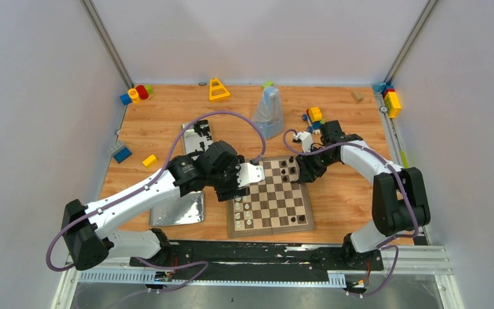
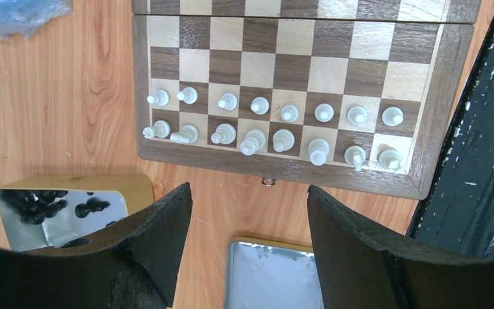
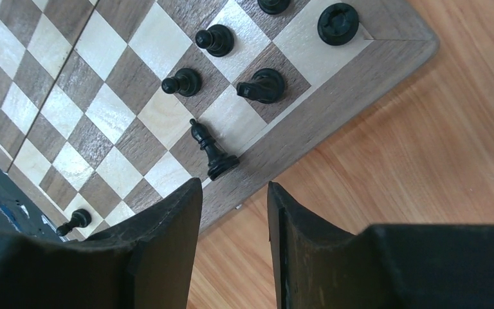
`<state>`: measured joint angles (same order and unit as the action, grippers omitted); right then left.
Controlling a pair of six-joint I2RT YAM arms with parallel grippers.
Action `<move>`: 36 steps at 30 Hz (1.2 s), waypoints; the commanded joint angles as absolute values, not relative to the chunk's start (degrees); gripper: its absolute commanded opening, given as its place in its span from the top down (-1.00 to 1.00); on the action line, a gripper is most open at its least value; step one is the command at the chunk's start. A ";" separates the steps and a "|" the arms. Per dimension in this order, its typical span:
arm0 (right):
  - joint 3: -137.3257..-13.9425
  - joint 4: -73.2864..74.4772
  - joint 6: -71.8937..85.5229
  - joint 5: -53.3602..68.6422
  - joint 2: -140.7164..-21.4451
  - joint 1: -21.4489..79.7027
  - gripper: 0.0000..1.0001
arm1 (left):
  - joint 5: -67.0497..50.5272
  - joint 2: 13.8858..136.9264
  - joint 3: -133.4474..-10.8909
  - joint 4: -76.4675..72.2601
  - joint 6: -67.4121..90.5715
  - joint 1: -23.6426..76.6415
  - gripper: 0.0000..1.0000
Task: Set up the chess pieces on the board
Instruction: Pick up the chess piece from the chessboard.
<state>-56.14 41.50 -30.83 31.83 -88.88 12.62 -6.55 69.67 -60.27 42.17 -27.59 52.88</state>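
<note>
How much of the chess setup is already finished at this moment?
Done: white pieces fill two rows of the board. In hand: nothing, left gripper stands open and right gripper is closing, both empty. Remaining: only a few black pieces stand on the board; more wait in the tin.

No legible text, label, brand, number or sign anywhere in view.
</note>
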 commanded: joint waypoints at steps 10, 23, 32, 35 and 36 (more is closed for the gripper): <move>-56.20 38.69 -34.04 27.81 -92.40 17.15 0.22 | -4.24 68.95 -60.48 41.13 -28.56 53.09 -0.49; -55.87 38.95 -33.95 26.83 -92.40 18.92 0.62 | -3.02 69.20 -60.03 40.25 -29.04 53.09 -0.50; -58.07 43.09 -32.94 29.80 -88.40 18.91 0.87 | -5.04 71.20 -61.05 36.73 -27.56 49.82 -0.49; -59.34 44.18 -32.07 33.33 -86.59 18.90 0.89 | -8.43 71.75 -61.80 35.31 -25.52 46.02 -0.46; -59.92 44.62 -31.74 34.76 -86.10 18.94 0.90 | -9.36 71.73 -62.14 34.51 -24.98 44.31 -0.45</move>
<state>-56.34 42.46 -32.53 29.10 -90.32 18.59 -4.86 71.57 -60.27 39.00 -27.38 48.66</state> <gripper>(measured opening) 0.235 0.736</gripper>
